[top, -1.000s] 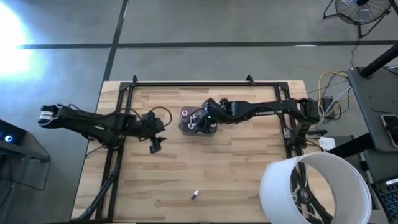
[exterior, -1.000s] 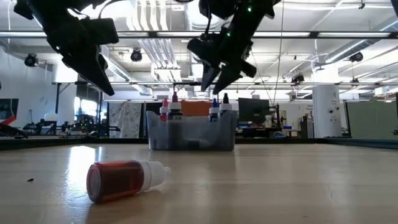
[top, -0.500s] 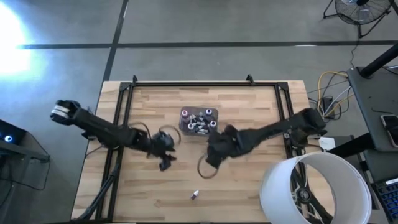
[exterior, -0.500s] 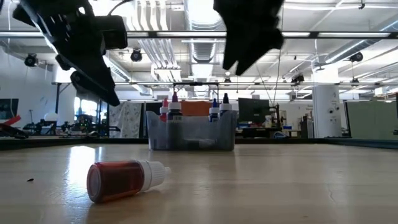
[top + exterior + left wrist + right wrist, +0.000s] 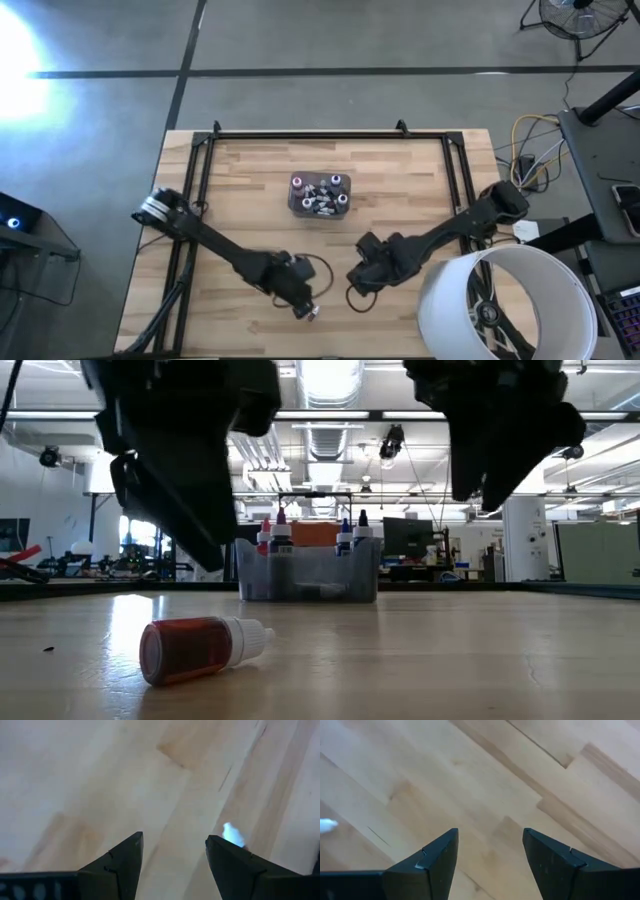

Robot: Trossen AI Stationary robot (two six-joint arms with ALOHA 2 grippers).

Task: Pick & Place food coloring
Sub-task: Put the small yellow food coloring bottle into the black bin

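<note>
High view: most food coloring bottles sit in the tub; one stray bottle lies near, left gripper and right gripper both open-jawed, empty.

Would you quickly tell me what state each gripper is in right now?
Left gripper: open, empty, above the fallen red bottle.
Right gripper: open, empty, over bare table.

High view looks straight down; low view sits level; both share the tub.
</note>
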